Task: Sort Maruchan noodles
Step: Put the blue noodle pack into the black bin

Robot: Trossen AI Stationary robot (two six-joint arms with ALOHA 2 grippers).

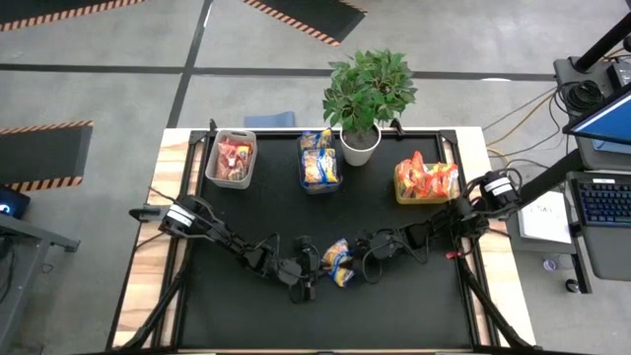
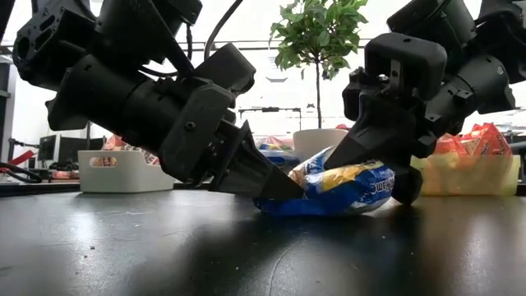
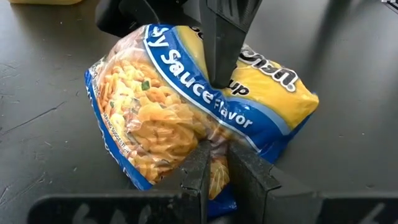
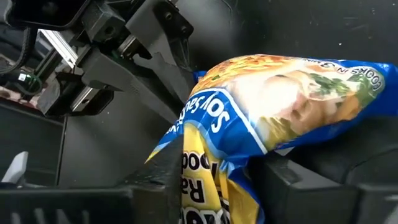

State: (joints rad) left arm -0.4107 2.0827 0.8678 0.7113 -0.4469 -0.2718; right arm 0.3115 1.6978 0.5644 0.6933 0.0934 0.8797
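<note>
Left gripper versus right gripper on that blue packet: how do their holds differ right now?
The left gripper is pinched shut on the blue-and-yellow packet's edge, coming from the left. The right gripper straddles the opposite end, its fingers wider apart around the wrapper. Both sit low at the dark mat.

Blue-and-yellow noodle packet (image 3: pixel 186 118): glossy crinkled plastic film, part clear over the noodles. Left gripper (image 3: pixel 214 163) and right gripper (image 4: pixel 214 171) on either side of it: matt black hard plastic, smooth. Table mat (image 1: pixel 394 306) under the packet: black, dull sheen, faint scuffs. Table edge (image 1: pixel 148 276) beyond the mat: bare light wood. White bin (image 2: pixel 123 170) behind: smooth plastic.
</note>
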